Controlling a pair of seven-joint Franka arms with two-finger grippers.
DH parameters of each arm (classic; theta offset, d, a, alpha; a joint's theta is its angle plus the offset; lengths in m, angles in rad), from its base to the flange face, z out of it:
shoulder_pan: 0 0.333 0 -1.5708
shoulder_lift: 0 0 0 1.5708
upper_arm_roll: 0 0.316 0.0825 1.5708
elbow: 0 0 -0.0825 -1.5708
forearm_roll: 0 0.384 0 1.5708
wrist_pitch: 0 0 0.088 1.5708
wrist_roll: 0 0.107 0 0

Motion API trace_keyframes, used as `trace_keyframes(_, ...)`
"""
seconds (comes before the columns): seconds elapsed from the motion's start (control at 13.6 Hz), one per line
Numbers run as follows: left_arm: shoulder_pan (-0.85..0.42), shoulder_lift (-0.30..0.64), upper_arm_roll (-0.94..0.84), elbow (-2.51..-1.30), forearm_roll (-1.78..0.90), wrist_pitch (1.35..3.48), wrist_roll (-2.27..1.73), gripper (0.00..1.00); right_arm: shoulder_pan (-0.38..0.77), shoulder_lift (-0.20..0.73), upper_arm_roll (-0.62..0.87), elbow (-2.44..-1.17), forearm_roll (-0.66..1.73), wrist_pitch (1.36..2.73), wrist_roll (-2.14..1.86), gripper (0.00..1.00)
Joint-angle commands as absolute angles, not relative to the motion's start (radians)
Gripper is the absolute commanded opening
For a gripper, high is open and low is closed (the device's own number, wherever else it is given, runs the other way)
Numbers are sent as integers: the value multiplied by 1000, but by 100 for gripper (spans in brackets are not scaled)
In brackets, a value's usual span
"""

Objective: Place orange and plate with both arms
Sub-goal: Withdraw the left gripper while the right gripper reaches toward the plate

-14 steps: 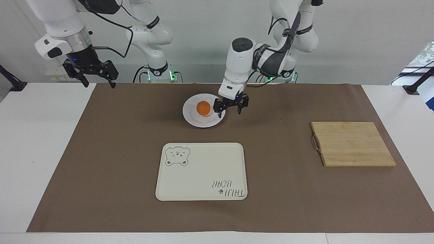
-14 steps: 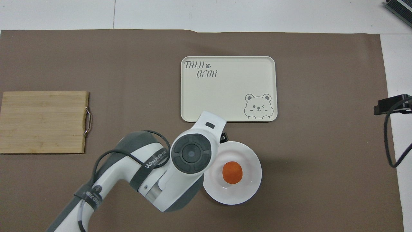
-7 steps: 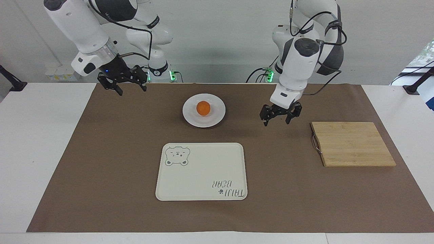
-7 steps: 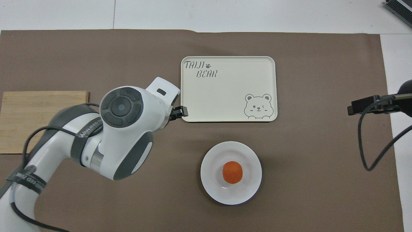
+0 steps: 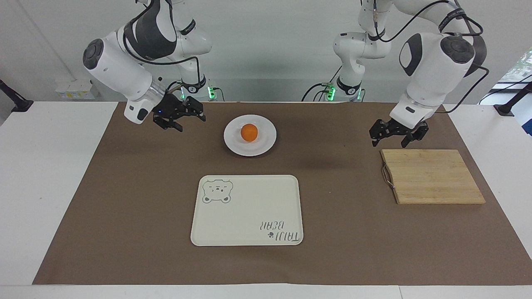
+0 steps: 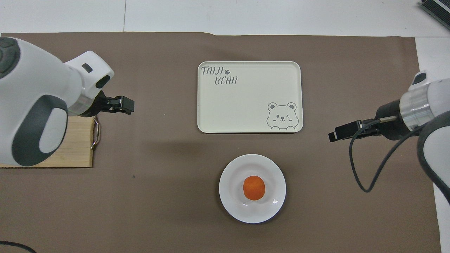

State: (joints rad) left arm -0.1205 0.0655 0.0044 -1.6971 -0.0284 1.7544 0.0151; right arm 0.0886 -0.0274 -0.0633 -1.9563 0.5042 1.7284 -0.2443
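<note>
The orange (image 5: 249, 132) sits in the middle of the plate (image 5: 268, 141), which lies on the brown mat (image 5: 124, 199) nearer the robots than the tray (image 5: 249, 195). Both grippers hang clear of it — the right gripper (image 5: 179, 117) over the mat toward its own end, fingers apart; the left gripper (image 5: 398, 133) above the mat just beside the board (image 5: 432, 176), fingers apart and empty.

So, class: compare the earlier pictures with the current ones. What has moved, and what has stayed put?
The left gripper has left the plate and swung out to the cutting board's handle side. The right gripper has come down and in toward the plate. Neither holds anything. The orange, plate, tray and board stayed put.
</note>
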Motion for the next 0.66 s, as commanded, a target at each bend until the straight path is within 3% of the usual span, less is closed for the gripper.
trace_keyframes(0.0, -75, 52, -8, -1611, -28, 1627, 69, 100, 86, -57, -64, -2083, 609, 1784, -352, 100)
trace_keyframes(0.15, -75, 52, -6, -1540, -9, 1539, 71, 100, 92, -60, -64, -2134, 638, 1808, -371, 100)
trace_keyframes(0.59, -72, 26, -2, -1559, -3, 1546, 69, 100, 130, -40, -64, -2316, 793, 1914, -499, 100)
